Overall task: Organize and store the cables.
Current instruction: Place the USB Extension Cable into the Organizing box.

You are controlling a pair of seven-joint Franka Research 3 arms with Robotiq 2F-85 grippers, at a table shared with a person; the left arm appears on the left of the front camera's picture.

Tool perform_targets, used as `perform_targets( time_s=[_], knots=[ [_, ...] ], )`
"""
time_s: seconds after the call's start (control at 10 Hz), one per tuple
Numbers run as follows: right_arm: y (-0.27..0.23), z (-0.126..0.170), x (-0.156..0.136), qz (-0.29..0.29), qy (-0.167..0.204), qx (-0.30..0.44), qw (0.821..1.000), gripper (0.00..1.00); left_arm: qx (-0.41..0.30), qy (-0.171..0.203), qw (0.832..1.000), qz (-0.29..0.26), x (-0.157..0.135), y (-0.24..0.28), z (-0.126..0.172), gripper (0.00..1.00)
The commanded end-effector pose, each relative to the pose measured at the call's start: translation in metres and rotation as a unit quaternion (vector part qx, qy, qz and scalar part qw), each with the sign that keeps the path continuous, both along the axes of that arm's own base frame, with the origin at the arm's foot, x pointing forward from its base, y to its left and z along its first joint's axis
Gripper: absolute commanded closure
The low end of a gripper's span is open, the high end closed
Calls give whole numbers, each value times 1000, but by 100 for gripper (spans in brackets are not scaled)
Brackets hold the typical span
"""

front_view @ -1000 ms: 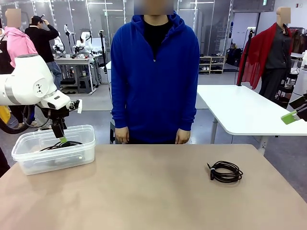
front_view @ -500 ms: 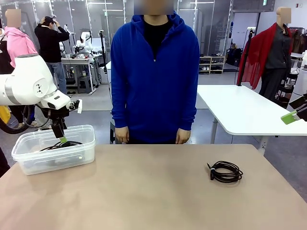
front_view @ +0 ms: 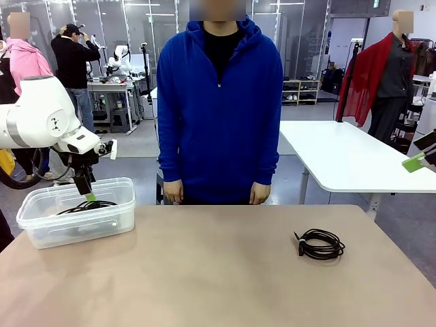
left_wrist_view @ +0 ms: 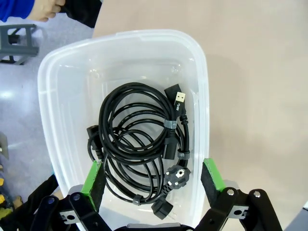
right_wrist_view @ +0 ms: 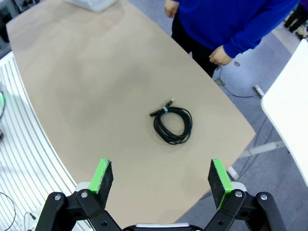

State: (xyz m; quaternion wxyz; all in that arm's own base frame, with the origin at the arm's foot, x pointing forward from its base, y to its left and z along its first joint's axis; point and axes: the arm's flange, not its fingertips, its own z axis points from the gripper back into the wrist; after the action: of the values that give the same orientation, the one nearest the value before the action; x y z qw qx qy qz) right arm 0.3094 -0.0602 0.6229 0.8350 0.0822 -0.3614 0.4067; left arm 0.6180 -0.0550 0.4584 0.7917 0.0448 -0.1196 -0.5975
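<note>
Three cables (left_wrist_view: 137,139) lie in the left tub (left_wrist_view: 120,34) beneath the released left pincer (left_wrist_view: 153,177); the last coil (right_wrist_view: 172,125) waits right on the surface (right_wrist_view: 91,72); the released right pincer (right_wrist_view: 161,175) should straddle all its loops.

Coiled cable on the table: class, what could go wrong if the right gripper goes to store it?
1. The coiled cable lies flat on the table, so the open right gripper may catch only some loops.
2. The open left gripper hangs over the tub of stored cables; the arms might collide there.
</note>
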Motion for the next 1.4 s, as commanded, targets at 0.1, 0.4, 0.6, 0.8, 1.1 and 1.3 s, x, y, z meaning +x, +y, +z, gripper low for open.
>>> perform_targets(
  time_s=[0.1, 0.4, 0.6, 0.8, 1.1, 1.3],
  knots=[
    [-2, 29, -10, -65, 35, -37, 997, 0, -23, 3, 1000, -13, -27, 2, 30, 0],
    [2, 50, -2, -89, 71, -70, 991, 0, -59, -3, 998, -25, -90, 4, 100, 0],
    [8, 50, 6, -108, 68, -87, 988, 0, -105, -10, 994, -19, -140, 9, 132, 0],
    [10, 45, 13, -108, 63, -87, 988, 0, -145, -31, 987, 64, -180, 29, 152, 0],
    [19, 41, 13, -115, 44, -93, 988, 0, -191, -61, 958, 203, -246, 45, 173, 0],
    [22, 36, 13, -119, 35, -96, 988, 0, -172, -62, 954, 237, -265, 32, 169, 0]
  ],
)
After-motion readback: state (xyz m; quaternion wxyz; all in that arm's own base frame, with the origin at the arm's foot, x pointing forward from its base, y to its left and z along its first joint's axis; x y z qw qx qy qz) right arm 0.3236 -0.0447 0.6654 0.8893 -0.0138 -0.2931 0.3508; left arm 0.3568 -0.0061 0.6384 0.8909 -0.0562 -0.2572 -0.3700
